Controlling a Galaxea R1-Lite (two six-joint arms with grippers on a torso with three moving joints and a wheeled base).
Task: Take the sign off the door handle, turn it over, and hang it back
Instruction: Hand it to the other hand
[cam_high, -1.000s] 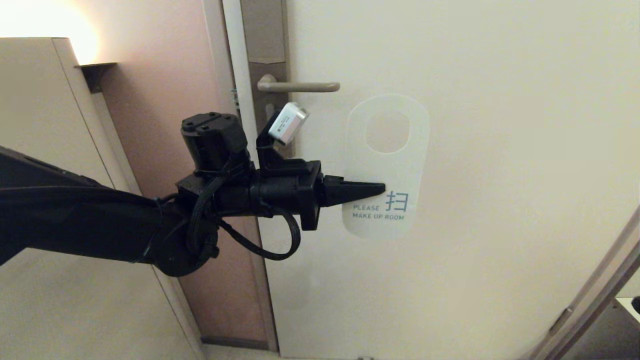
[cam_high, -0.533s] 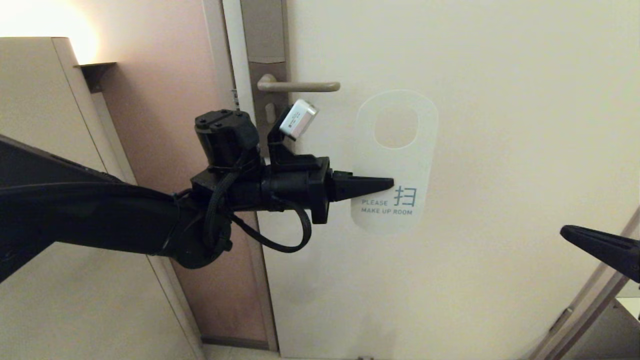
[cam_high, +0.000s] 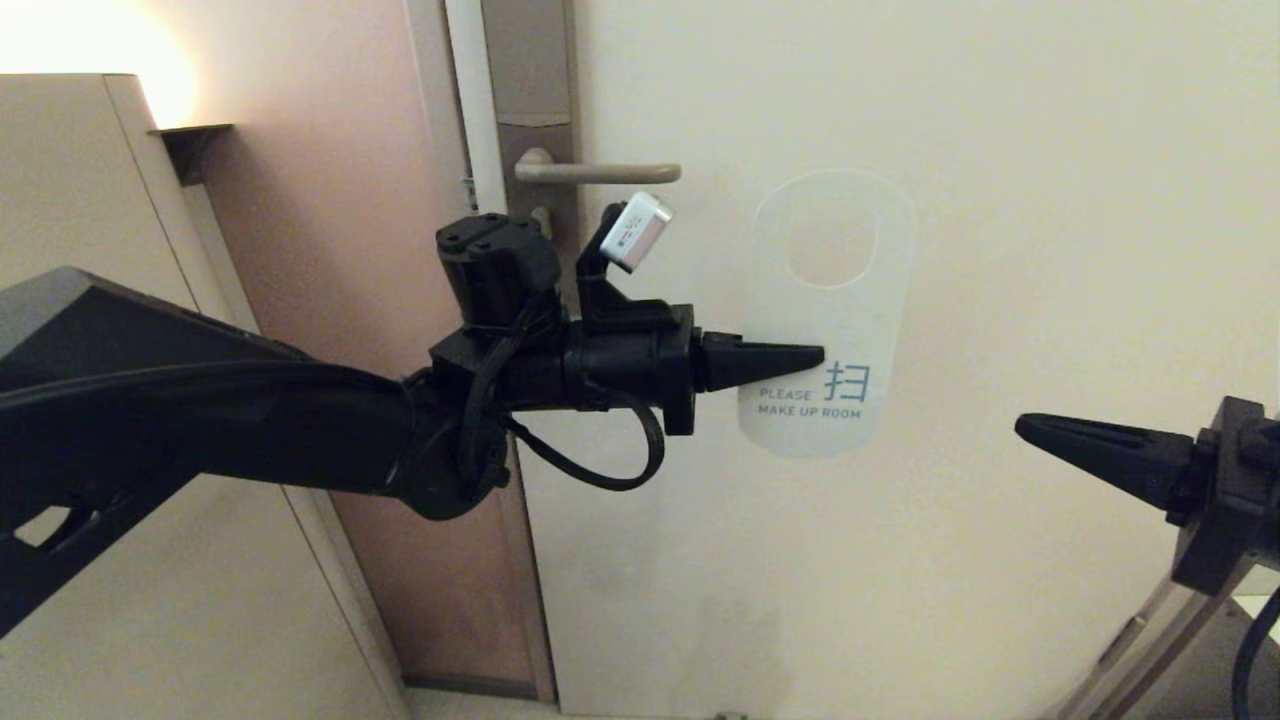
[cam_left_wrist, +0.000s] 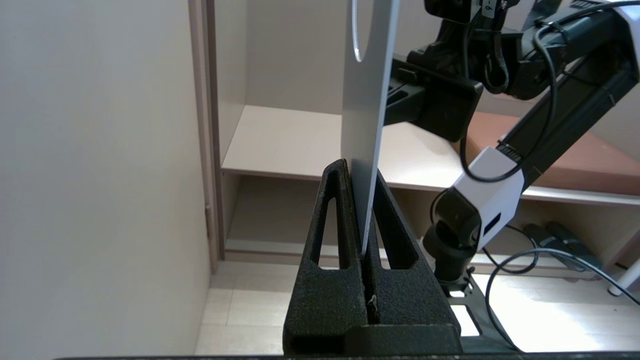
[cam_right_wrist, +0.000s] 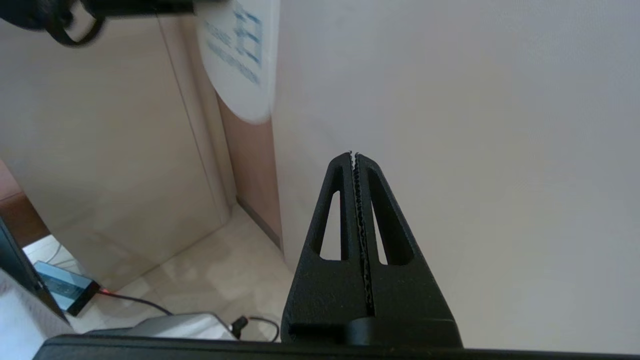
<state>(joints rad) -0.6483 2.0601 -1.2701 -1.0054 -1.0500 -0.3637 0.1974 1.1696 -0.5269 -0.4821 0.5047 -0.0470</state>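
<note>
Sign (cam_high: 828, 320), white face with blue lettering toward the head camera, hangs free in front of the door (cam_high: 1000, 150), off the door handle (cam_high: 598, 172) and to that handle's right and a little lower, pinched at its lower left edge by the left gripper (cam_high: 815, 355). The left wrist view shows the jaws clamped on the thin card edge-on, with a deep bite. The right gripper (cam_high: 1025, 428) points toward the card from lower right, well apart from it, its toothed jaws pressed together on nothing. Judging from the white face showing and the second arm pointing in, the step in hand looks like either a hand-over or the re-hang; either way the card's round hole (cam_high: 832, 243) must end up level with the lever's rounded tip and slide over it from the tip end. Keeping the card vertical and parallel to the door should stop it catching. If the right gripper is to take the card, it has to open first and bite the far edge, clear of the hole. The pale grey door-side face is hidden from the head camera, the right arm is cut off at the frame edge, and the gap between card and door cannot be judged.
</note>
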